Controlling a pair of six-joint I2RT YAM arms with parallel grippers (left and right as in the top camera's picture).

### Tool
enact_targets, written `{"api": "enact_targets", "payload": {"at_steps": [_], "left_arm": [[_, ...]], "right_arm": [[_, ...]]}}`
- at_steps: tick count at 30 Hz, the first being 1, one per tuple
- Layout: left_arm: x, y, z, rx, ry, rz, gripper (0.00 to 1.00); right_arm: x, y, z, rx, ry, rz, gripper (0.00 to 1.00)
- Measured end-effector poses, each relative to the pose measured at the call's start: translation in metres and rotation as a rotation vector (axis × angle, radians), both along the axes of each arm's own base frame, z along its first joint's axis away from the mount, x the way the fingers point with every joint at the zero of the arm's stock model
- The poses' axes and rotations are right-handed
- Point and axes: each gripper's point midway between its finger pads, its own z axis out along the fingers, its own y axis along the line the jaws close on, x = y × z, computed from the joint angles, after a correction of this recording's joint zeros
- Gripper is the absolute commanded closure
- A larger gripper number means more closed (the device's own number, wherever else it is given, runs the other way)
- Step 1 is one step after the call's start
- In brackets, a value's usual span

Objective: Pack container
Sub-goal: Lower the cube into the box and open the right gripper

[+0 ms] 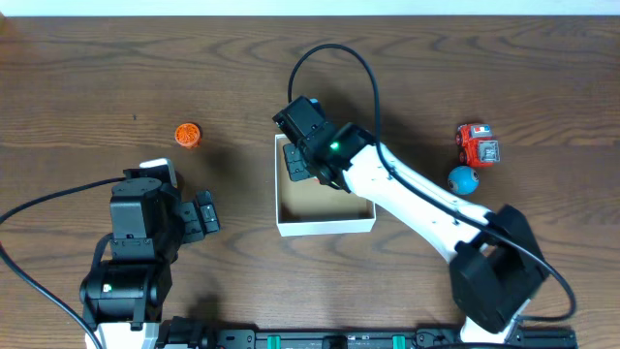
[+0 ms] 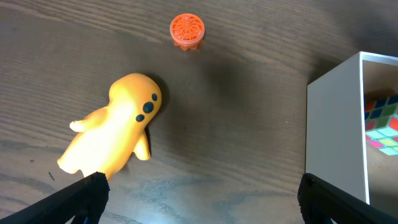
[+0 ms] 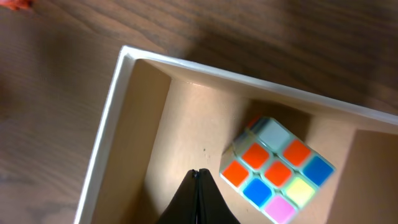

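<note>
The container [image 1: 325,226] is a shallow white-walled box with a brown floor at the table's middle. It also shows in the right wrist view [image 3: 109,124] and the left wrist view [image 2: 333,124]. A colourful puzzle cube [image 3: 280,168] lies inside near a corner, also seen from the left wrist [image 2: 380,121]. My right gripper [image 3: 199,174] is shut and empty, well above the floor beside the cube; overhead it is over the box's far left corner [image 1: 298,163]. My left gripper [image 2: 199,202] [image 1: 203,215] is open and empty, well above the table left of the box.
A yellow figure toy [image 2: 118,127] lies on its back just ahead of my left gripper. A small orange toy [image 2: 186,30] sits beyond it [image 1: 187,135]. A red toy car [image 1: 477,145] and a blue ball [image 1: 463,179] sit at the right.
</note>
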Motion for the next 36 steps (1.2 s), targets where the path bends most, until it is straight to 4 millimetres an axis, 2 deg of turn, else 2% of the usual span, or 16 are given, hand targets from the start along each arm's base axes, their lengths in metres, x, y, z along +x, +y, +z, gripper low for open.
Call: {"api": "enact_targets", "payload": {"at_steps": [6,9,14,29,36], "left_arm": [[0.0,0.0,0.0,0.0,0.0,0.001,0.02],[0.0,0.0,0.0,0.0,0.0,0.0,0.02],[0.0,0.0,0.0,0.0,0.0,0.0,0.02],[0.0,0.0,0.0,0.0,0.0,0.0,0.02],[0.0,0.0,0.0,0.0,0.001,0.0,0.02]], "right_arm": [[0.004,0.005,-0.04,-0.038,0.045,0.006,0.99],[0.006,0.008,-0.051,-0.041,0.049,0.006,0.99],[0.012,0.002,-0.053,-0.064,0.024,-0.03,0.99],[0.032,-0.047,-0.052,-0.183,-0.025,-0.224,0.99],[0.024,-0.059,-0.057,-0.22,0.022,-0.234,0.98]]}}
